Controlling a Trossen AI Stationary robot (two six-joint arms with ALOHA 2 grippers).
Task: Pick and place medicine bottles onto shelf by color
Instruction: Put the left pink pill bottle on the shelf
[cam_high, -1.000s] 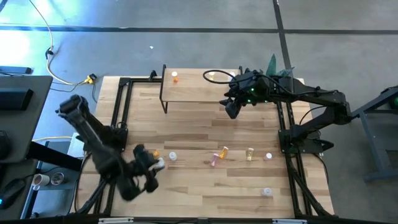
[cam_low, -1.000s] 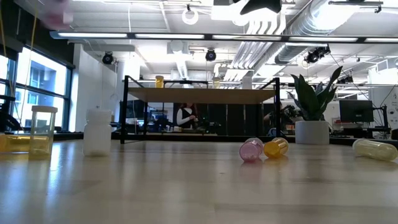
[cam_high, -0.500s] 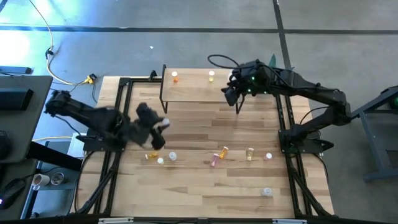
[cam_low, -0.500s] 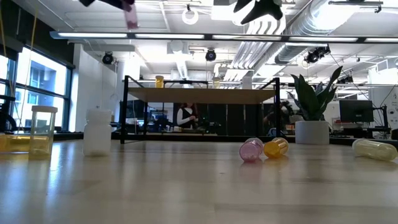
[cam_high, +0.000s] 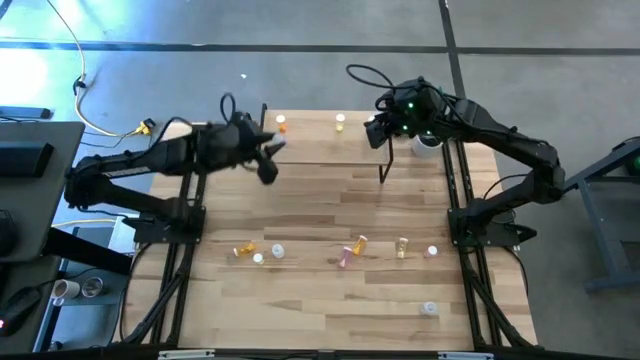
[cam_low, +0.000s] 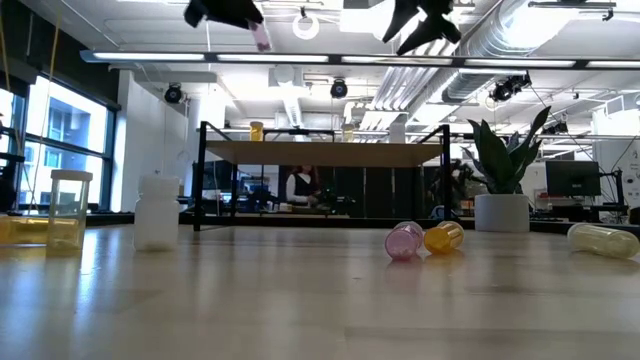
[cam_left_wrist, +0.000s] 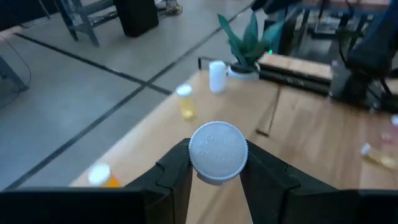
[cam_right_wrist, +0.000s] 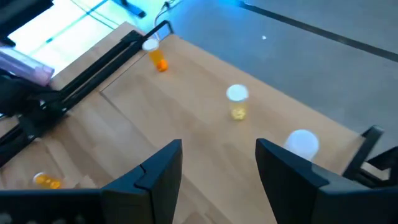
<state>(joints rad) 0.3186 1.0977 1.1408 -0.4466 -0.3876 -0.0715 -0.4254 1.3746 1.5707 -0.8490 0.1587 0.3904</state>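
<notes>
My left gripper (cam_high: 268, 160) is shut on a pink bottle (cam_low: 262, 38) with a white cap (cam_left_wrist: 217, 151), high in the air by the left end of the shelf (cam_high: 320, 148). An orange bottle (cam_high: 281, 124), a yellow one (cam_high: 340, 122) and a white one (cam_high: 428, 141) stand upright on the light-wood shelf. My right gripper (cam_high: 375, 135) is open and empty above the shelf's right part (cam_right_wrist: 217, 168). Several more bottles stand or lie on the table, among them a pink one (cam_high: 346, 257) and a yellow one (cam_high: 402, 247). My left gripper pinches the pink bottle between its two fingers (cam_left_wrist: 177, 171), on opposite sides of the white cap (cam_left_wrist: 217, 180). The cap end faces back toward the wrist. The bottle is lifted clear, well above the shelf top, and its body sticks out slanting below the gripper (cam_low: 262, 40).
The shelf stands on thin black legs (cam_high: 383, 165) at the table's far side. A potted plant (cam_low: 505, 170) stands past its right end. Black frame rails (cam_high: 195, 170) run along both table sides. Loose bottles lie in a row across the near half (cam_high: 277, 251).
My left gripper, with the pink bottle in it, has risen from the table's near left corner and swung toward the far edge, up to the shelf's left end. My right gripper has drawn back a little toward the far edge over the shelf.
</notes>
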